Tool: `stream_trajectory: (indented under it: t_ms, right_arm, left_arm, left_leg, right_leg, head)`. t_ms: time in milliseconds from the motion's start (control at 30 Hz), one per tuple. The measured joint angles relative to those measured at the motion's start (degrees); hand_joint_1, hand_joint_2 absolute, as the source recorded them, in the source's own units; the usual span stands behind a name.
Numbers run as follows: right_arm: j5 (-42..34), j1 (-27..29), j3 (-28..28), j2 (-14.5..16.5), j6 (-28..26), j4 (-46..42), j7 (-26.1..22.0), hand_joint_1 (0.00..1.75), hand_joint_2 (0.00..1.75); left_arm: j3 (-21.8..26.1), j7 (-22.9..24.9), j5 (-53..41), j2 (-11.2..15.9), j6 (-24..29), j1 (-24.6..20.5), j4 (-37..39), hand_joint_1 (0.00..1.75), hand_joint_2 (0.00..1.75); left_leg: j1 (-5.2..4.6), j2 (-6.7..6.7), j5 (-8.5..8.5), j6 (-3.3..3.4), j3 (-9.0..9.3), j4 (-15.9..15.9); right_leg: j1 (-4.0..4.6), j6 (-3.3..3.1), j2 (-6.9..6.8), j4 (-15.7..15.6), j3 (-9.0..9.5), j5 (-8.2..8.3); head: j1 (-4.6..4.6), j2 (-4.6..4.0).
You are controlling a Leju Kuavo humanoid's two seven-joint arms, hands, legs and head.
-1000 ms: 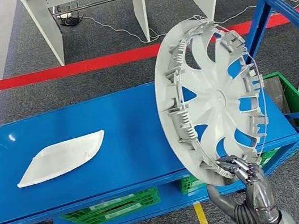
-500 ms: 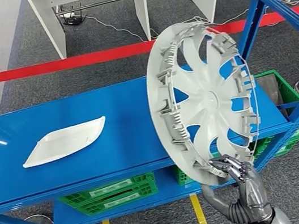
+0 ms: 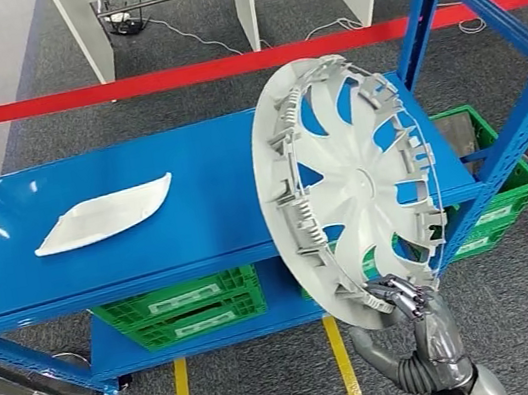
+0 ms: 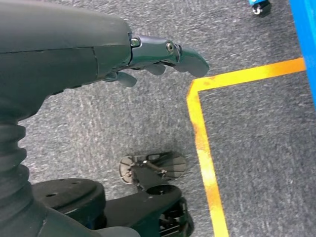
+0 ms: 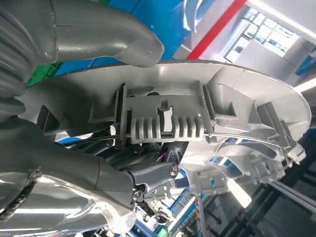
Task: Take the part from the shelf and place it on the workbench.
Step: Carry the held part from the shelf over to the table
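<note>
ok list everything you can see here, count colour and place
wheel cover: one, off-white, upright, gripped at its lower rim in front of the shelf
flat panel part: one, white, left on the top shelf
shelf: one, blue, across the middle
crates: at least two, green, on the lower shelf level
tape line: one, red, strung above the floor behind the shelf
floor marking: yellow, before the shelf
right hand: holds the wheel cover's rim
left hand: hangs over the carpet, holding nothing

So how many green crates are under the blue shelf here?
At least 4 visible: two stacked green crates under the shelf's left half, one at the right end, one glimpsed behind the wheel cover. More may be hidden.
</note>
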Motion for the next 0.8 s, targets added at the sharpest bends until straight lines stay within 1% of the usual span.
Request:
stream_trajectory:
  t_ms: [33,67,100,133,167,200,233,267,300,333,367,400,433,467,500,533,567,600,633,667,700,733,767,800]
  right_arm:
    - [-0.3,-0.09,-0.01,0.06,0.01,0.03,-0.13,1.75,1.75]
    - [-0.71,-0.19,-0.01,0.16,0.03,0.06,-0.29,1.75,1.75]
    - [-1.16,-0.26,-0.02,0.3,0.09,0.09,-0.46,1.75,1.75]
    - [-1.64,-0.32,-0.03,0.47,0.15,0.15,-0.61,1.75,1.75]
    - [-2.06,-0.37,-0.04,0.62,0.22,0.24,-0.74,1.75,1.75]
    - [-2.34,-0.39,-0.05,0.75,0.29,0.35,-0.82,1.75,1.75]
    - [-2.49,-0.4,-0.05,0.86,0.34,0.44,-0.85,1.75,1.75]
    - [-2.56,-0.4,-0.05,0.93,0.38,0.5,-0.86,1.75,1.75]
    - [-2.58,-0.4,-0.04,1.01,0.41,0.53,-0.87,1.75,1.75]
    - [-2.6,-0.4,-0.04,1.09,0.43,0.54,-0.88,1.75,1.75]
    - [-2.62,-0.42,-0.05,1.17,0.43,0.53,-0.9,1.75,1.75]
    - [-2.63,-0.49,-0.05,1.25,0.43,0.53,-0.91,1.75,1.75]
    - [-2.64,-0.56,-0.07,1.3,0.43,0.52,-0.93,1.75,1.75]
    - [-2.64,-0.62,-0.07,1.33,0.43,0.52,-0.96,1.75,1.75]
    - [-2.64,-0.65,-0.07,1.35,0.43,0.53,-0.98,1.75,1.75]
    - [-2.64,-0.66,-0.06,1.37,0.43,0.54,-1.02,1.75,1.75]
    - [-2.64,-0.67,-0.04,1.38,0.43,0.56,-1.05,1.75,1.75]
    - [-2.64,-0.69,-0.03,1.38,0.43,0.61,-1.08,1.75,1.75]
    - [-2.64,-0.72,-0.01,1.39,0.43,0.66,-1.1,1.75,1.75]
    - [-2.65,-0.73,0.02,1.39,0.44,0.73,-1.12,1.75,1.75]
    - [-2.66,-0.73,0.04,1.39,0.44,0.79,-1.13,1.75,1.75]
    - [-2.66,-0.72,0.06,1.39,0.45,0.84,-1.13,1.75,1.75]
    - [-2.67,-0.73,0.08,1.39,0.45,0.87,-1.13,1.75,1.75]
    - [-2.67,-0.75,0.08,1.39,0.45,0.88,-1.13,1.75,1.75]
  left_arm:
    - [-0.01,0.13,0.01,0.03,0.01,0.1,0.02,0.0,1.75]
    - [-0.01,0.21,0.05,0.04,0.01,0.19,0.03,0.0,1.75]
    - [-0.01,0.25,0.09,0.04,0.02,0.22,0.03,0.0,1.75]
    - [-0.01,0.27,0.14,0.04,0.02,0.25,0.03,0.0,1.75]
    - [-0.01,0.27,0.18,0.04,0.02,0.25,0.03,0.0,1.75]
    - [-0.01,0.27,0.19,0.04,0.02,0.25,0.03,0.0,1.75]
    - [-0.01,0.27,0.21,0.04,0.02,0.25,0.03,0.0,1.75]
    - [-0.01,0.27,0.22,0.04,0.02,0.24,0.03,0.0,1.75]
    - [-0.01,0.27,0.23,0.05,0.02,0.21,0.03,0.0,1.75]
    - [-0.01,0.26,0.23,0.16,0.04,0.16,0.03,0.0,1.75]
    - [-0.01,0.25,0.23,0.24,0.07,0.09,0.03,0.0,1.75]
    - [-0.01,0.23,0.24,0.32,0.1,0.05,0.03,0.0,1.75]
    - [-0.01,0.22,0.24,0.38,0.11,0.05,0.03,0.0,1.75]
    - [-0.01,0.21,0.25,0.32,0.11,0.1,0.03,0.0,1.75]
    - [-0.01,0.21,0.25,0.29,0.11,0.14,0.03,0.0,1.75]
    - [-0.01,0.21,0.27,0.26,0.11,0.15,0.03,0.0,1.75]
    - [0.0,0.21,0.3,0.23,0.12,0.14,0.03,0.0,1.75]
    - [0.01,0.21,0.32,0.2,0.12,0.1,0.03,0.0,1.75]
    - [0.01,0.21,0.33,0.16,0.12,0.1,0.03,0.0,1.75]
    - [0.01,0.21,0.33,0.11,0.11,0.11,0.03,0.0,1.75]
    - [0.01,0.21,0.33,0.07,0.1,0.13,0.03,0.0,1.75]
    - [0.01,0.21,0.33,0.04,0.1,0.14,0.03,0.0,1.75]
    - [0.01,0.21,0.33,0.01,0.1,0.14,0.03,0.0,1.75]
    - [0.01,0.21,0.33,0.0,0.1,0.13,0.03,0.0,1.75]
  left_leg:
    - [0.09,-0.05,-1.35,-0.3,-0.39,0.91]
    - [0.16,-0.09,-3.75,-0.56,-0.99,2.9]
    - [0.19,-0.12,-6.77,-0.77,-1.68,5.86]
    - [0.19,-0.13,-9.69,-0.91,-2.37,9.6]
    - [0.19,-0.13,-11.46,-0.94,-2.76,12.98]
    - [0.17,-0.15,-11.88,-0.83,-2.51,15.08]
    - [0.11,-0.17,-11.2,-0.58,-1.49,15.42]
    - [0.0,-0.21,-9.79,-0.12,0.48,13.59]
    - [-0.23,-0.31,-8.48,0.57,3.25,10.01]
    - [-0.51,-0.38,-7.95,1.35,6.18,5.7]
    - [-0.78,-0.46,-7.91,1.92,8.58,1.79]
    - [-1.07,-0.53,-8.14,2.27,10.02,-0.86]
    - [-1.25,-0.53,-8.29,2.39,10.49,-2.17]
    - [-1.32,-0.52,-7.82,2.37,10.3,-2.74]
    - [-1.26,-0.39,-7.15,2.42,9.98,-3.03]
    - [-1.11,-0.27,-6.47,2.59,9.55,-3.35]
    - [-0.95,-0.14,-5.78,2.74,8.98,-3.63]
    - [-0.84,-0.03,-5.19,2.87,8.31,-3.67]
    - [-0.84,-0.02,-4.63,2.98,7.5,-3.6]
    - [-0.84,0.02,-4.05,2.96,6.68,-3.49]
    - [-0.83,0.07,-3.49,2.89,5.85,-3.38]
    - [-0.8,0.13,-2.94,2.77,4.99,-3.2]
    - [-0.73,0.17,-2.45,2.58,4.11,-2.94]
    - [-0.68,0.18,-2.04,2.34,3.29,-2.57]
  right_leg:
    - [-0.02,-0.61,-0.11,0.01,-0.39,0.46]
    - [-0.04,-1.15,-0.22,0.0,-0.88,1.01]
    - [0.05,-1.5,-0.28,0.06,-1.37,1.57]
    - [0.18,-1.77,-0.33,0.11,-1.95,2.18]
    - [0.34,-1.86,-0.36,0.2,-2.68,2.78]
    - [0.53,-1.93,-0.37,0.3,-3.47,3.34]
    - [0.75,-1.98,-0.37,0.41,-4.28,3.88]
    - [0.99,-2.01,-0.35,0.51,-5.03,4.4]
    - [1.13,-2.03,-0.32,0.57,-5.63,4.9]
    - [1.33,-1.95,-0.3,0.61,-6.13,5.36]
    - [1.38,-1.78,-0.32,0.62,-6.52,5.86]
    - [1.32,-1.5,-0.37,0.56,-6.81,6.37]
    - [1.26,-1.14,-0.42,0.43,-7.06,6.91]
    - [1.16,-0.74,-0.44,0.24,-7.25,7.48]
    - [1.09,-0.42,-0.39,0.24,-7.47,7.45]
    - [1.09,-0.14,-0.33,0.8,-7.96,6.52]
    - [1.08,0.12,-0.25,2.4,-8.67,4.54]
    - [0.97,0.32,-0.19,5.2,-9.57,1.71]
    - [0.88,0.57,-0.17,8.82,-10.54,-1.07]
    - [0.78,0.81,-0.16,12.48,-11.15,-2.99]
    - [0.7,1.02,-0.17,15.09,-11.25,-3.57]
    - [0.63,1.21,-0.17,15.98,-10.55,-2.81]
    - [0.53,1.35,-0.18,14.8,-8.9,-1.14]
    - [0.39,1.5,-0.2,11.74,-6.34,0.51]
  head:
    - [-0.07,0.0]
    - [-0.21,0.0]
    - [-0.34,0.0]
    - [-0.42,0.0]
    - [-0.46,0.0]
    - [-0.44,0.0]
    - [-0.45,0.0]
    - [-0.45,0.0]
    - [-0.44,0.0]
    - [-0.42,0.0]
    - [-0.4,0.0]
    - [-0.39,0.0]
    - [-0.42,0.0]
    - [-0.41,0.0]
    - [-0.43,0.0]
    - [-0.37,0.0]
    - [-0.25,0.0]
    - [-0.19,0.0]
    - [-0.1,0.0]
    - [-0.08,0.0]
    - [-0.09,0.0]
    - [-0.09,0.0]
    - [-0.08,0.0]
    - [-0.08,0.0]
